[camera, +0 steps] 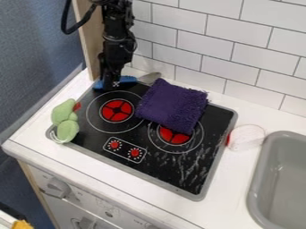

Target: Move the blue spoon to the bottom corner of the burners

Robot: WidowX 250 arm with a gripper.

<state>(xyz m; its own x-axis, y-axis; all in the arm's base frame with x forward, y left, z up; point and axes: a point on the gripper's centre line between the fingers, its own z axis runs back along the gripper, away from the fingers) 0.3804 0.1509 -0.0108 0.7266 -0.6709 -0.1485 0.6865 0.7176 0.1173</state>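
The gripper [111, 83] hangs straight down at the stove's back left corner, over the blue handle of the spoon [127, 79]. The spoon lies along the back edge of the black cooktop [156, 167], its grey end pointing right toward the tiled wall. The gripper hides part of the handle, and I cannot tell whether it holds it. In front of the gripper is the left burner [116, 110]; the right burner [174, 135] is partly covered by a cloth.
A purple cloth [172, 106] lies across the cooktop's back right part. A green plush toy [65, 120] rests on the left edge. Right of the stove are a pale pink-edged item [246, 137] and a grey sink [259, 179]. White tiles rise behind.
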